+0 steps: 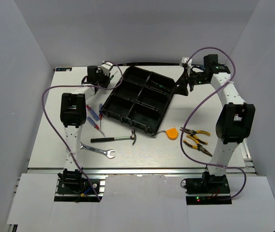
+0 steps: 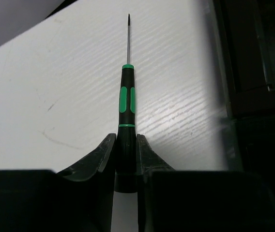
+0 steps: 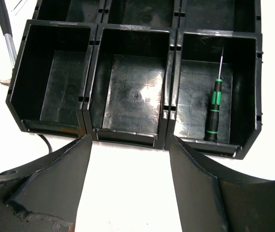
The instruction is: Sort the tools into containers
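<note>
**L tool has the driver; its match lies across the tray**

Your left tool [image 2: 126, 141] is clamped on the black-green screwdriver [image 2: 126, 99]. The pads pinch the butt end of the handle, w/ the shaft running straight out toward the top of the left wrist view. Gripping that far back leaves most of the driver free, so it should drop into a bin w/o the fingers fouling a wall. Downside: a long lever, so it may droop or twist. Can't tell whether it's off the bench or resting on it.

The tray [image 3: 171, 72] sits at the right edge of that view. In the top view the left tool is at upper left, beside the tray's far left corner. A second black-green screwdriver [image 3: 214, 108] lies in the right-hand compartment of the right wrist view. That's prob the bin for this type, so yours likely goes w/ it.

Your right tool [image 3: 129, 142] hangs w/ fingers wide apart, holding nothing. It faces the tray's edge at upper right of the top view, out of the left arm's way.

On the bench in the lower half of the top view:
- red and blue screwdrivers [image 1: 94, 116], hammer [image 1: 113, 139] and wrench [image 1: 99, 151] at left-centre
- tape measure [image 1: 173, 133] just beside the tray's near corner
- pliers [image 1: 195, 140] at right

So it's early in the sort, imo.
</note>
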